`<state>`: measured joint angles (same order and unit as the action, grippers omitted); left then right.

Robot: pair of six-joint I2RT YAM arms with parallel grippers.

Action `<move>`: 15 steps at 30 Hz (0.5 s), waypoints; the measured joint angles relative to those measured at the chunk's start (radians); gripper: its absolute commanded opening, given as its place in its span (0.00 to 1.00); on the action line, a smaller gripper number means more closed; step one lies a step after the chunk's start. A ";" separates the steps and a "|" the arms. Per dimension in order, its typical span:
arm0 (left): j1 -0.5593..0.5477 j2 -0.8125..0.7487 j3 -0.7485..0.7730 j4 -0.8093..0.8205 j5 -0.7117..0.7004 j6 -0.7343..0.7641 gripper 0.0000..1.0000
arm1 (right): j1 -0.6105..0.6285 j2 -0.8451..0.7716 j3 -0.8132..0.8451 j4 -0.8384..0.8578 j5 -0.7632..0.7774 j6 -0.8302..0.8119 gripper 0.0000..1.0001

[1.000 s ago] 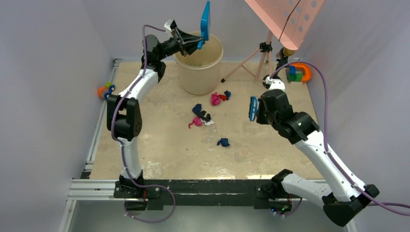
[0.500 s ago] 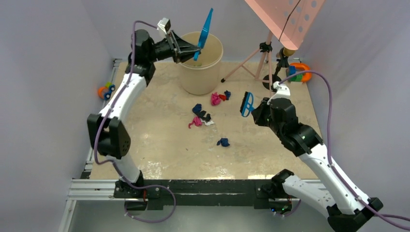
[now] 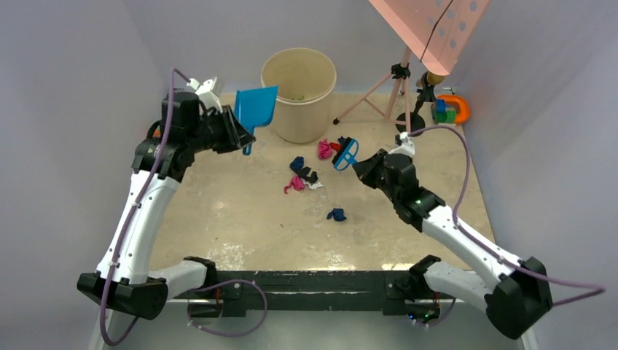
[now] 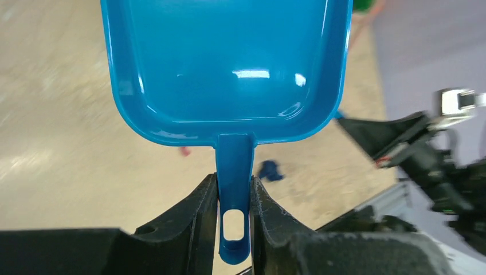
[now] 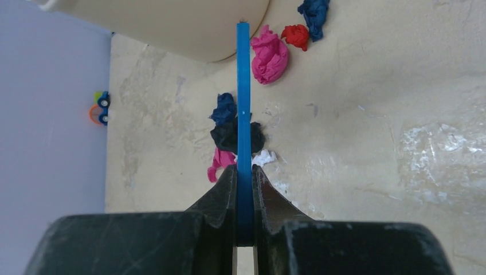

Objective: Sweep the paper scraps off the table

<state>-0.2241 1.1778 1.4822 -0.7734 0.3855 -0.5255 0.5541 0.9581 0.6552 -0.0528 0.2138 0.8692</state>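
The tabletop (image 3: 240,219) carried a tan bucket (image 3: 299,102) at its far edge. My left pincer (image 4: 234,186) was clamped on the handle of a blue dustpan (image 3: 255,108), held in the air left of the bucket. My right pincer (image 5: 245,175) gripped a blue brush (image 3: 346,153) just beside the paper scraps (image 3: 304,175), which lay scattered mid-tabletop.

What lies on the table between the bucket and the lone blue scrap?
A small heap of scraps, dark blue, black, pink and white. The top view shows it roughly between the bucket and the lone scrap.
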 measured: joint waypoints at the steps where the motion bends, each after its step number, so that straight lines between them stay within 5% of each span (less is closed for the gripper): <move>1: 0.000 -0.008 -0.032 -0.033 -0.045 0.023 0.00 | 0.000 0.044 0.016 0.005 0.004 0.015 0.00; 15: 0.000 -0.068 -0.333 -0.176 -0.437 0.073 0.00 | -0.086 0.395 0.209 0.100 -0.010 0.148 0.00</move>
<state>-0.2237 1.1095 1.1496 -0.9493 -0.0513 -0.4526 0.4679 1.3529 0.8646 0.0475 0.2035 1.0172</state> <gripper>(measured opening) 0.275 0.081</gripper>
